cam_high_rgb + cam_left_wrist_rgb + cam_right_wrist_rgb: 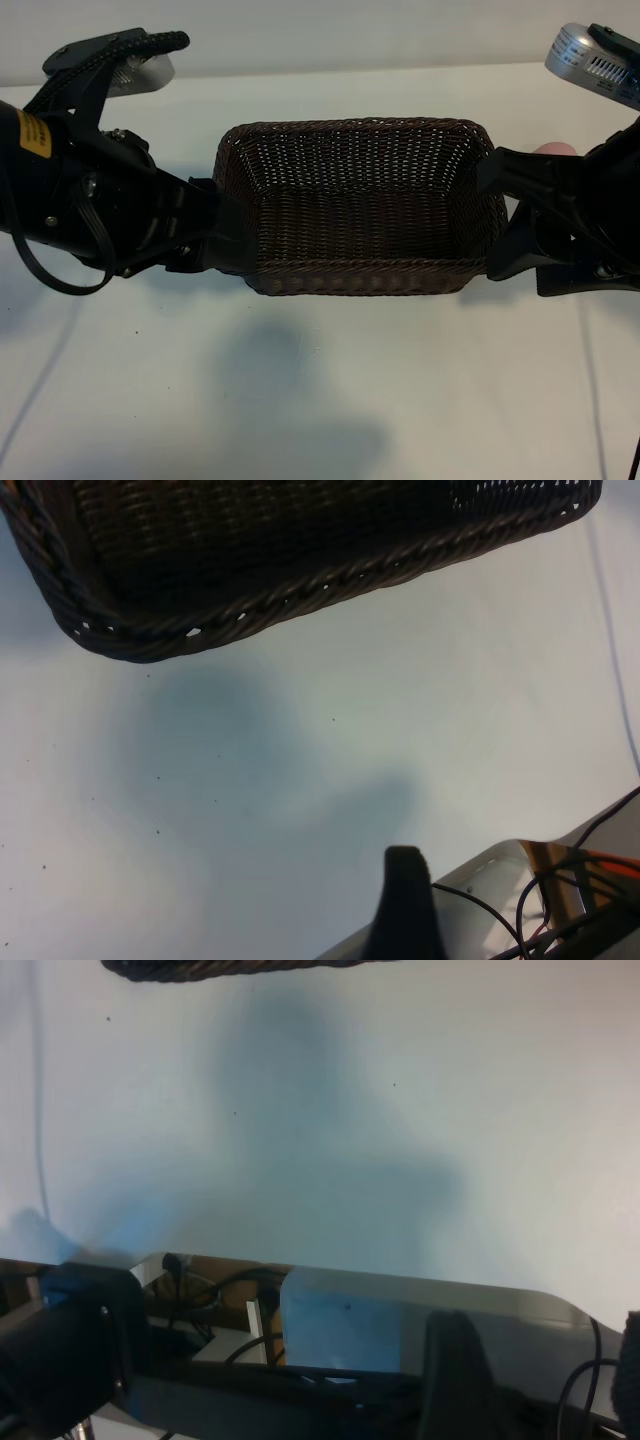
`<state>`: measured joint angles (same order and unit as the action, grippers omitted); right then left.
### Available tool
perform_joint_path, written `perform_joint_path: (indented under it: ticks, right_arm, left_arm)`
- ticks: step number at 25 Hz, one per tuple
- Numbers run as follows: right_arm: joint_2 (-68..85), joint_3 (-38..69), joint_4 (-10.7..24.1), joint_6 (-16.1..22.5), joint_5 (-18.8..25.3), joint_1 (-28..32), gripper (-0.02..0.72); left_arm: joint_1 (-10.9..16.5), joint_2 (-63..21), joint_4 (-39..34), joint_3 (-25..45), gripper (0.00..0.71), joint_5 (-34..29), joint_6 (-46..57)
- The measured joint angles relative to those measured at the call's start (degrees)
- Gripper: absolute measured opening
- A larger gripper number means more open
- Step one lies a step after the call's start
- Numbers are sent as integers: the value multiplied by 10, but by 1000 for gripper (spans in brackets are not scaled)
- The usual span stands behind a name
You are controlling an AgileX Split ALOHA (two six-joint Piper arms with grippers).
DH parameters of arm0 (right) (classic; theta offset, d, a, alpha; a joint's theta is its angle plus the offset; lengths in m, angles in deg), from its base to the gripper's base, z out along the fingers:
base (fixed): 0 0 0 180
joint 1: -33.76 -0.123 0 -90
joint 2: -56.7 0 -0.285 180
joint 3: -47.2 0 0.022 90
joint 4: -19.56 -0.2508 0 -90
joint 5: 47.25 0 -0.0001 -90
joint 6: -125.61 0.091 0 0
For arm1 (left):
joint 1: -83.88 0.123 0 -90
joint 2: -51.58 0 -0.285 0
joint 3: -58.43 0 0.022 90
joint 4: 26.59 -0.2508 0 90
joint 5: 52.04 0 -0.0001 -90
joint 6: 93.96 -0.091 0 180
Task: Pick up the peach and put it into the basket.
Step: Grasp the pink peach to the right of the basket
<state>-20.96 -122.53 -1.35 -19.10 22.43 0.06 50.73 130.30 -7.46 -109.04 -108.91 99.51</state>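
Under me there is a white table point(330, 400), smooth and matte, with a few tiny dark specks on it. The light comes from above and throws soft grey shadows point(290, 390) on the surface before me. Behind the table I see a plain pale wall point(360, 35), and at the table's edge some dark cables point(560, 900) hang.

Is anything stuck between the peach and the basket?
No. The right hand and its arm hover above the table. Only a pink sliver of the peach peeks out behind that arm, beside the right end of the basket. The basket looks empty inside.
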Motion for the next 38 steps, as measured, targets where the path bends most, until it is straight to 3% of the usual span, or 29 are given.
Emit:
perform_joint_path:
  ticks: [38]
  right_arm:
    - [0,0,-1,0,-18,0,393]
  left_arm:
    - [0,0,0,0,538,0,0]
